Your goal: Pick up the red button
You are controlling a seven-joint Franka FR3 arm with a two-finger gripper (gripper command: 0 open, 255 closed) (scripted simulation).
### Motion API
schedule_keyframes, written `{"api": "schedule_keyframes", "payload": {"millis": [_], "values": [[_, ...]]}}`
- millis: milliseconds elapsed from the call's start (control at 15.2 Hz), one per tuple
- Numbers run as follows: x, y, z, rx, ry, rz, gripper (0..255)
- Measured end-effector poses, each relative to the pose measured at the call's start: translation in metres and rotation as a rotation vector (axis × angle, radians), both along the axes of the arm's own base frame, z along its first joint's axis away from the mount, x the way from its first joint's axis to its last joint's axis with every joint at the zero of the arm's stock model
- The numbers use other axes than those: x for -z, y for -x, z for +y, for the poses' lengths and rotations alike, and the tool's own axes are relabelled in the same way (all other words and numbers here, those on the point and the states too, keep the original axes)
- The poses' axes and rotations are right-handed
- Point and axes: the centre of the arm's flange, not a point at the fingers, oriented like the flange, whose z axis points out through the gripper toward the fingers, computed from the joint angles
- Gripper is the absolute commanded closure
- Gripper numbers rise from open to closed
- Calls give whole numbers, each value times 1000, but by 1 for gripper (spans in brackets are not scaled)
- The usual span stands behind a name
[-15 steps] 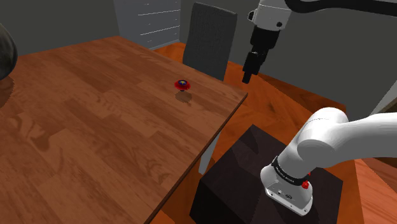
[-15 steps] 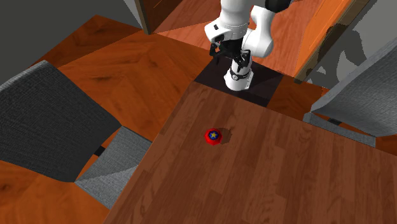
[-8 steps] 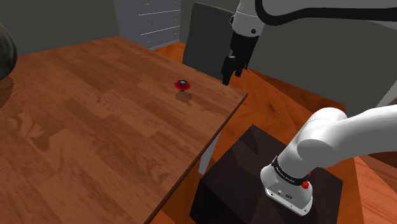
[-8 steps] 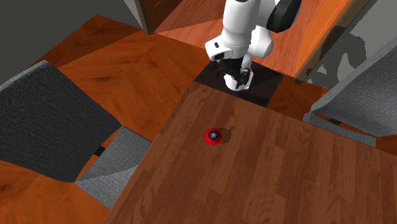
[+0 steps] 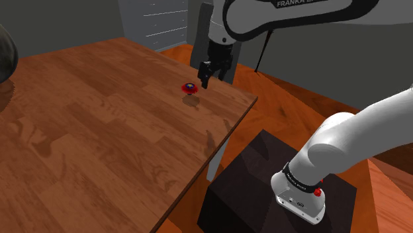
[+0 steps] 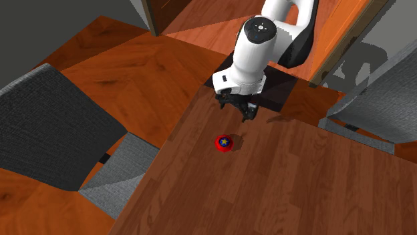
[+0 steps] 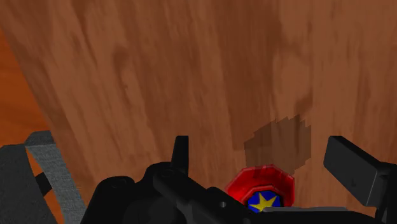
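While the fingers stand wide apart, empty, red button seemingly between them, untouched.

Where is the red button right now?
In the shoulder view the red button lies on the wooden table near its far right corner, just left of the open gripper, which hangs clear of it.

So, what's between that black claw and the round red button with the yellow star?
Only bare brown wooden tabletop separates the black gripper from the red button in the second exterior view.
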Motion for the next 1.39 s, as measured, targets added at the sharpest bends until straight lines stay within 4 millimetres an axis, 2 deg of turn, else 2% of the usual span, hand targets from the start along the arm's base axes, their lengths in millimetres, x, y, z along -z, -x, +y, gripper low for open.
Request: {"api": "schedule_keyframes", "payload": {"millis": [462, 924, 990, 1386], "values": [[28, -66, 32, 76, 30, -50, 0], [64, -72, 32, 82, 31, -55, 0], [66, -73, 32, 82, 31, -55, 255], [67, -73, 31, 83, 31, -57, 255]]}}
